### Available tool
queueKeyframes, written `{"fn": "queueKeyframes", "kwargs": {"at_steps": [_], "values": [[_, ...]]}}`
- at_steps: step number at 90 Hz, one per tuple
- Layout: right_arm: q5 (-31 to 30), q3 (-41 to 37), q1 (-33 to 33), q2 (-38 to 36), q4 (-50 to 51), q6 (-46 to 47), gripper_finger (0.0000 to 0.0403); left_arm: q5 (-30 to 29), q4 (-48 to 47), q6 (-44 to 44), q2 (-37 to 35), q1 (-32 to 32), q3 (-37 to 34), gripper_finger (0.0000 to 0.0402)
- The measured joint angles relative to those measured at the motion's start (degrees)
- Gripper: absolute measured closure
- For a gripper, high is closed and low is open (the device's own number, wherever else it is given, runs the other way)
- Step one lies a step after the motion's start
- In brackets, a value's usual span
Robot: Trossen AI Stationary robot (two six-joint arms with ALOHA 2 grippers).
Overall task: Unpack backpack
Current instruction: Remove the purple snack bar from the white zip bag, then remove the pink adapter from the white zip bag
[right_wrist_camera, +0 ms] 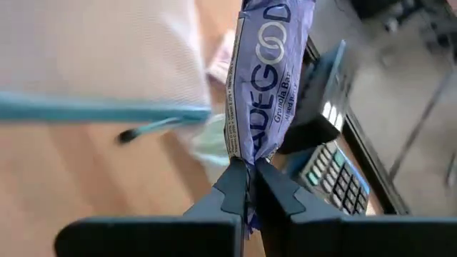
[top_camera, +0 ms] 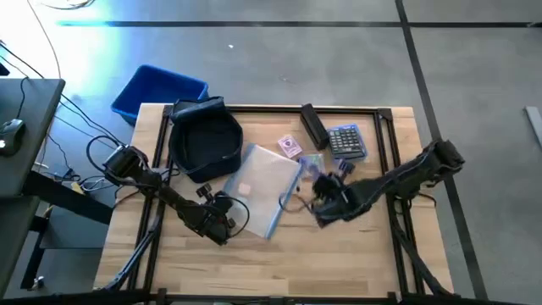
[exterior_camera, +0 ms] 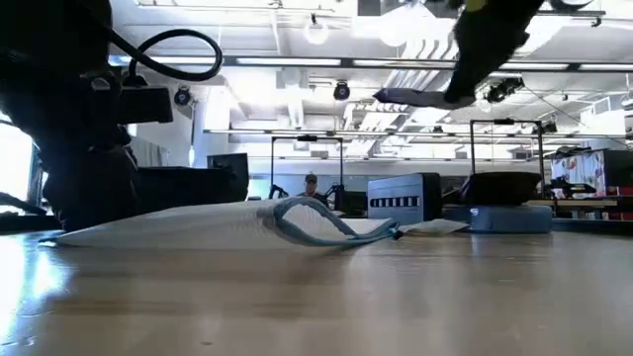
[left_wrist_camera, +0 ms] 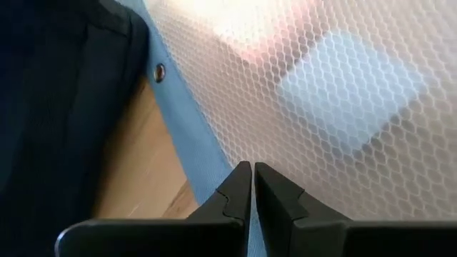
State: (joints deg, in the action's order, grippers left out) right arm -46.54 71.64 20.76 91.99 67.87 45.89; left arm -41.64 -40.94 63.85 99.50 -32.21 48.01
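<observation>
The backpack (top_camera: 204, 140) lies open at the worktop's (top_camera: 279, 263) back left, with a mesh pouch (top_camera: 262, 186) just beside it. The right gripper (right_wrist_camera: 250, 187) holds a granola bar (right_wrist_camera: 263, 78) aloft, fingers clamped on only the wrapper's end, so it could slip free. The left gripper (left_wrist_camera: 253, 187), fingers together at the pouch's edge, may drag it.

The left arm reaches in from the table's left edge, elbow bent, its left gripper (left_wrist_camera: 253, 178) low over the tabletop with fingers pressed nearly together, holding nothing. The right arm stretches in from the right, its right gripper (right_wrist_camera: 250, 178) raised and clamped on a snack bar (right_wrist_camera: 263, 78).
</observation>
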Motion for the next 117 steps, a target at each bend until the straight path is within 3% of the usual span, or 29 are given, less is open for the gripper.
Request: {"fn": "queueKeyframes", "kwargs": {"at_steps": [9,35,45,61,78,96,117], "values": [[0.21,-3.74,-6.00,0.14,-5.23,-1.98,0.0403,-1.40,1.83,-0.50,0.00,0.00,0.00,0.0401],[6.82,-16.57,-22.95,0.36,-33.13,-14.29,0.0390,-4.06,5.21,-2.97,0.00,0.00,0.02,0.0401],[10.02,-19.74,-25.74,0.36,-40.69,-18.49,0.0363,-4.85,5.22,-2.99,0.00,0.00,0.02,0.0401],[11.61,-23.23,-27.75,0.36,-42.34,-17.49,0.0292,-8.39,5.33,-2.61,0.95,0.00,0.04,0.0401],[10.50,-23.70,-24.87,0.07,-42.20,-20.71,0.0229,-13.84,5.71,-1.58,4.66,0.17,0.04,0.0401],[9.54,-21.06,-15.83,-0.28,-43.46,-18.74,0.0213,-13.92,5.54,-1.55,4.65,0.20,0.04,0.0401],[21.17,-20.89,-4.80,0.43,-47.68,-20.61,0.0213,-14.99,5.22,-1.58,4.46,0.13,0.11,0.0401]]}}
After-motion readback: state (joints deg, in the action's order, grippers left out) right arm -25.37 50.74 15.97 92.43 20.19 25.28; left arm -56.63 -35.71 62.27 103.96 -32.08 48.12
